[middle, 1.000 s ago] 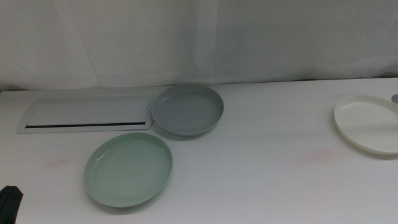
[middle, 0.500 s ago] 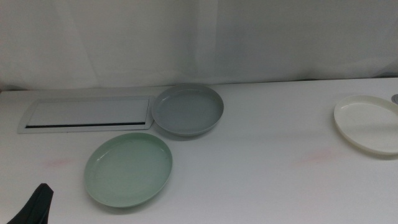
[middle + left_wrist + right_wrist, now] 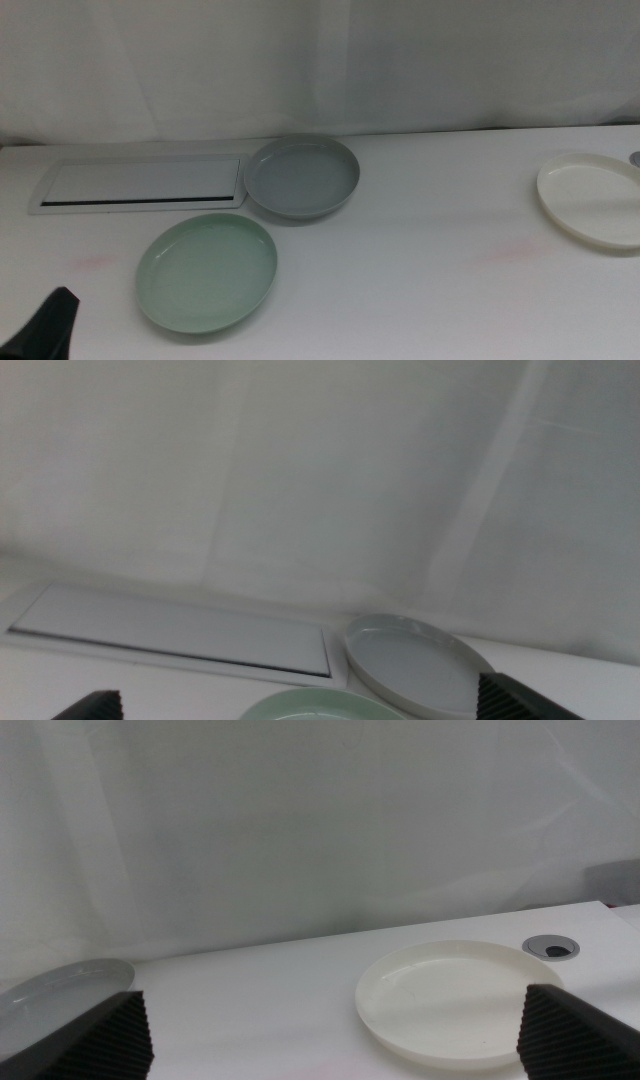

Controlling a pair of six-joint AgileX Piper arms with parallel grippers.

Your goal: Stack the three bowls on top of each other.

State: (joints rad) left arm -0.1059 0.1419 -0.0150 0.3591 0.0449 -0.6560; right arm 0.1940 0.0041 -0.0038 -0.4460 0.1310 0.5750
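Three bowls are lying unstacked on the table (image 3: 400, 290), mint bowl (image 3: 207, 272) just before grey bowl (image 3: 302, 176), cream bowl (image 3: 592, 198) far right, as the left gripper (image 3: 300, 712), fingers spread and empty, is approaching the mint one for a first grasp.

You see three bowls of smooth plastic: the mint bowl (image 3: 206, 272) has a soft satin sheen, the grey bowl (image 3: 301, 176) looks duller, and the cream bowl (image 3: 592, 199) catches a faint gloss along its rim. The tabletop (image 3: 400, 280) is smooth, matt white. The white panel (image 3: 140, 183) looks flat and slightly glossy. Behind them hangs a white cloth curtain (image 3: 320, 60), softly creased. Your left gripper (image 3: 45, 325) is matt black, its pads (image 3: 95, 707) finely ribbed.
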